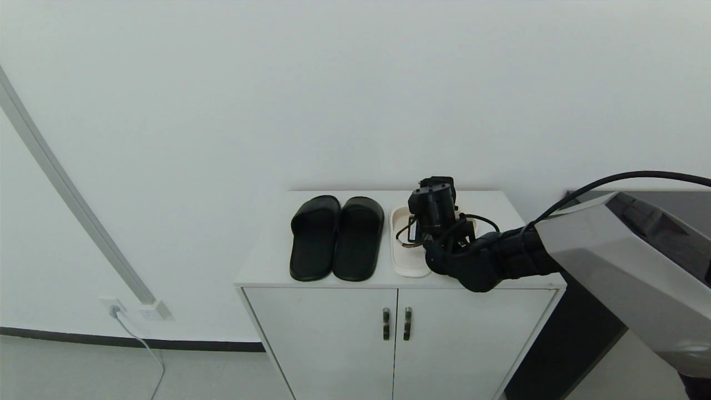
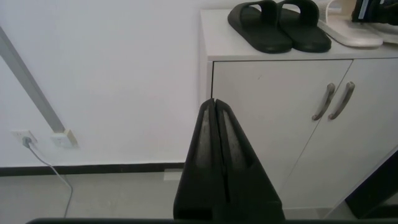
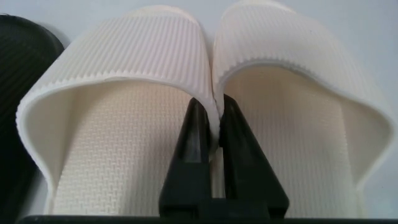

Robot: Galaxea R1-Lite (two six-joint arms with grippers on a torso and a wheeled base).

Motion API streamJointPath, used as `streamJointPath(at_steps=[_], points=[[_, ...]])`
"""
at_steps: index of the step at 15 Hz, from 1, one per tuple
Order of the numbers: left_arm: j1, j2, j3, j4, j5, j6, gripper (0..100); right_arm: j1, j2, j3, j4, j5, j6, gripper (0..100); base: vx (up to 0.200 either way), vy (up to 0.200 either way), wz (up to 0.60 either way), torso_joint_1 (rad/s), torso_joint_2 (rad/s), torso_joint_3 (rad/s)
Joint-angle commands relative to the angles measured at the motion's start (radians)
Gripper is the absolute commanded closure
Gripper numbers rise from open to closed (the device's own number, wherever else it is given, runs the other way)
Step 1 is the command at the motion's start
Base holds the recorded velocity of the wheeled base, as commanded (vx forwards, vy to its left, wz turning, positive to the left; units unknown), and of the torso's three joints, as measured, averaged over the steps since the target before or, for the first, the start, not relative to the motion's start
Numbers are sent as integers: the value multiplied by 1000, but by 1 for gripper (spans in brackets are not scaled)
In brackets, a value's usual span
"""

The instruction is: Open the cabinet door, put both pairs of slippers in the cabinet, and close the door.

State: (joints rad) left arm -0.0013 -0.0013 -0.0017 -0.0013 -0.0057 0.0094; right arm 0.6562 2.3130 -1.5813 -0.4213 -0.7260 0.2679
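At 3 o'clock of the black pair (image 1: 336, 239) on the cabinet (image 1: 266, 262) top, the white slippers (image 3: 118, 68) look light, soft and ribbed, best taken where the right gripper (image 3: 214, 134) has its jaws clamped, on both inner strap edges; the left gripper (image 2: 214, 104) has its jaws together.

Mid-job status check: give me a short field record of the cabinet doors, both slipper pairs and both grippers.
cabinet: white two-door cabinet, both doors closed
handles: two metal bar handles at the centre seam, untouched
black pair: black moulded slide slippers, side by side on the cabinet top
cream pair: cream ribbed slippers, on top beside the black pair
right gripper: closed on the cream pair's adjoining inner strap edges
left gripper: shut, empty, held back away from the cabinet
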Motion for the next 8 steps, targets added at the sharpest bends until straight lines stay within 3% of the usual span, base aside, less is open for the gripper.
streamJointPath(at_steps=[1,5,8], points=[[1,1,0,0,0,0,100,2,-15,4,-4,-3,1,100,0,0,0,0,0,0],[0,1,0,0,1,-2,100,17,-185,141,-5,16,-26,100,0,0,0,0,0,0],[0,1,0,0,1,-2,100,95,-414,397,-16,171,-30,100,0,0,0,0,0,0]])
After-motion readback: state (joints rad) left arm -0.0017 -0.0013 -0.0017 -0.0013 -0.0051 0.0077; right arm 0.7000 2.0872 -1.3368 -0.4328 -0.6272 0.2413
